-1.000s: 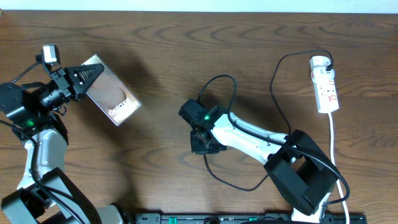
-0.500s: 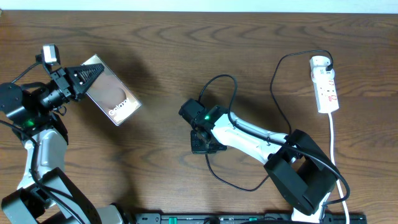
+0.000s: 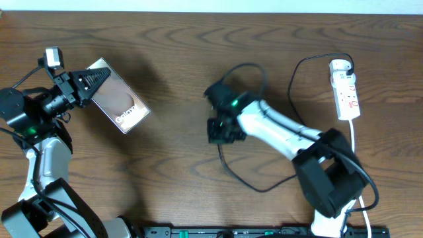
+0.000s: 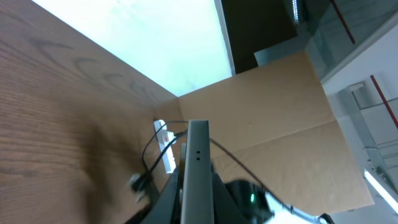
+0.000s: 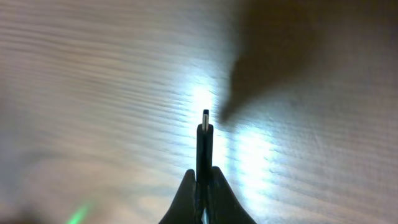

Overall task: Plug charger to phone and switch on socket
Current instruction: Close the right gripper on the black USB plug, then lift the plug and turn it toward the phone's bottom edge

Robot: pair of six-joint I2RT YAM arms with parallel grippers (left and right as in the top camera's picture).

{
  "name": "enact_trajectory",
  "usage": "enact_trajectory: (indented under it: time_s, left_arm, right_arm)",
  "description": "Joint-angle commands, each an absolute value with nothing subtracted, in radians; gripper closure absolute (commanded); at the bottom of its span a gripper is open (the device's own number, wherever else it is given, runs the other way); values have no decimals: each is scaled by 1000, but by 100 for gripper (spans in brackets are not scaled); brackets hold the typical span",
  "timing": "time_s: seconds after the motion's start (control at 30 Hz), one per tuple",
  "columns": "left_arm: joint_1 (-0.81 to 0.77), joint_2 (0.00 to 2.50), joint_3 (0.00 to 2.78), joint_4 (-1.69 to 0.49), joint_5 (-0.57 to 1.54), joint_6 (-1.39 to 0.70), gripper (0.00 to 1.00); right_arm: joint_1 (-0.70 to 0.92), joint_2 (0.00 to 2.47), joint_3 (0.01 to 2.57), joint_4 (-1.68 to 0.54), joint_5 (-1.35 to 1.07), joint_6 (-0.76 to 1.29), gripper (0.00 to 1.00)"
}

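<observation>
Overhead: the left tool point(image 3: 84, 80) is clamped on the phone point(image 3: 120, 100), brown-grey with white lettering. Well to the phone's right, the right tool point(image 3: 218, 129) is pinched on the charger point(image 3: 291, 82). The socket point(image 3: 345, 89) lies farthest from the phone.

Left wrist: the phone shows edge-on as a slim grey slab.

Right wrist: the small connector point(image 5: 205, 132) juts past the tool's tips above the desk point(image 5: 93, 74).

The step looks like carrying the connector over. Next comes lining it up with the phone's port, which is not visible.

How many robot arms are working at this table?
2. The left arm stands at the table's left edge, left pincer clamped on the phone. The right arm reaches from the lower right to mid-table, right pincer pinching the charger cable's tip.
</observation>
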State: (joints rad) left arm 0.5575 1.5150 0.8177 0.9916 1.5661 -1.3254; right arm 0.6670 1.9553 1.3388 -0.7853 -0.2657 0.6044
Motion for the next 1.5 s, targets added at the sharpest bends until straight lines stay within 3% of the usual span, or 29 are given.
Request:
enact_trajectory:
  time_s: [0.0, 0.17, 0.5, 0.9, 1.17, 1.47]
  left_arm:
    - [562, 1504, 819, 997, 1571, -1307, 93]
    - [562, 1504, 819, 997, 1571, -1286, 93]
    - [549, 1504, 819, 997, 1571, -1287, 93]
    - [421, 1504, 819, 997, 1525, -1249, 93]
    - [407, 1504, 819, 997, 1461, -1250, 93]
    - [306, 1504, 819, 997, 1337, -1208, 93]
  right_arm:
    - [560, 1962, 1385, -773, -675, 332, 99]
    - [439, 1962, 1385, -834, -1142, -37, 99]
    - [354, 1962, 1385, -1060, -1463, -654, 99]
    - [529, 1962, 1385, -1031, -1562, -694, 99]
    - [540, 1962, 1385, -971, -1562, -602, 99]
    - [546, 1962, 1385, -744, -1562, -376, 99]
